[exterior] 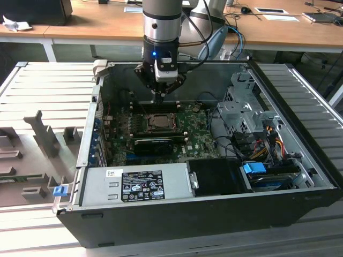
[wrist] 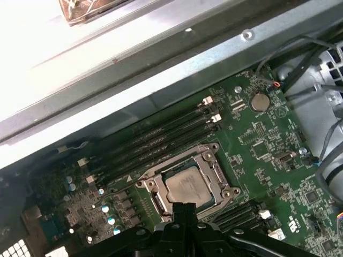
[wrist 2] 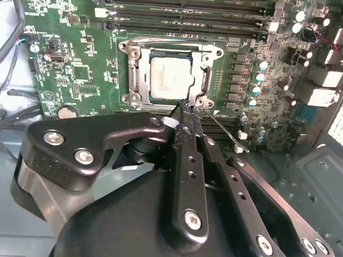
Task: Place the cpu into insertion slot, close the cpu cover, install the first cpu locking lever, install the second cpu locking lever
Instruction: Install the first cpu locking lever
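Open computer case [exterior: 187, 220] holds power supply [exterior: 134, 184], cables [exterior: 269, 140].

The small square cpu [wrist 2: 170, 77] has a pale silvery-tan metal face, matt rather than shiny. Round it, the thin silvery metal cpu cover [wrist 2: 133, 69] gleams dully, like bare steel. The green circuit board [wrist 2: 80, 75] is smooth and slightly glossy. The black gripper [wrist 2: 183, 110] looks matt and is set with bright metal screws [wrist 2: 84, 156]. In the exterior view, the dark computer case [exterior: 177, 219] is matt painted sheet metal. Along the upper edge runs a smooth, light wooden tabletop [exterior: 96, 24].
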